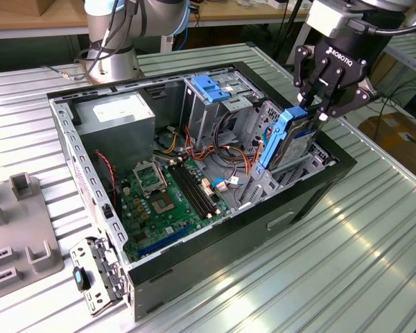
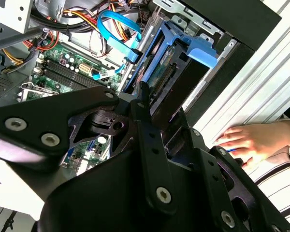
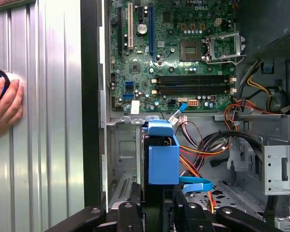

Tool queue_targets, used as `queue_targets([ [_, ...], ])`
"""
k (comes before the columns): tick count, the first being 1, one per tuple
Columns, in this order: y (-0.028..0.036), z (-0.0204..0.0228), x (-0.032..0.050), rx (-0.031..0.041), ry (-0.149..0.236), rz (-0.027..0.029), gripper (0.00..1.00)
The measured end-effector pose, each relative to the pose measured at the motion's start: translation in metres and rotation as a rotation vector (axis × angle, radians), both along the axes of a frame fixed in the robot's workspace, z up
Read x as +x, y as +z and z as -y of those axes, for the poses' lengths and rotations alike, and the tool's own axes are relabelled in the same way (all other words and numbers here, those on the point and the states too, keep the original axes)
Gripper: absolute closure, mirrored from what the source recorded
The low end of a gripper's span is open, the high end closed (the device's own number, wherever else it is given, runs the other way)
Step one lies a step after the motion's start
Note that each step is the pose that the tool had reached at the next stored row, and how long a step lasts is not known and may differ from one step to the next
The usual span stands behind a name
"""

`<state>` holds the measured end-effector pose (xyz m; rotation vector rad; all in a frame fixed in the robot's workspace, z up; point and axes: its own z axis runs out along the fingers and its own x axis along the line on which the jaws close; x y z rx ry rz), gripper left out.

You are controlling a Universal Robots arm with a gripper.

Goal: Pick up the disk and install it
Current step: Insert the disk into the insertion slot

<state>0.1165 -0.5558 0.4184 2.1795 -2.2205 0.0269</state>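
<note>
As fingers (image 1: 327,94) grip it, the disk (image 1: 291,142) stands lengthwise, nearly upright.

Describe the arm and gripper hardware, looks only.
Arm: silver-grey tubular segments, blue joint caps, grey cables at its base. Gripper: matte black, two linkage fingers with silver screws, white lettering on the body, white housing above.

Exterior view: bright, even overhead light with soft shadows. The ribbed counter (image 1: 347,263) carries pale sheen streaks at lower right of frame. The case (image 1: 277,222) interior is dimmer along its wall at frame left.

Second wrist view: counter (image 2: 261,82) washed near white; black hand (image 2: 163,104) very dark, only its screw heads glint.

First wrist view: counter (image 3: 48,121) ribs glare pale; board (image 3: 179,53) evenly lit.
</note>
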Motion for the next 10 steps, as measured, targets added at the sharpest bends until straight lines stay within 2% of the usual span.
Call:
queue_targets([
  [5,-0.0007,0.0,0.0,0.0003,0.0,0.0,0.65],
  [10,-0.0162,0.0,0.0,-0.0044,0.0,0.0,0.65],
])
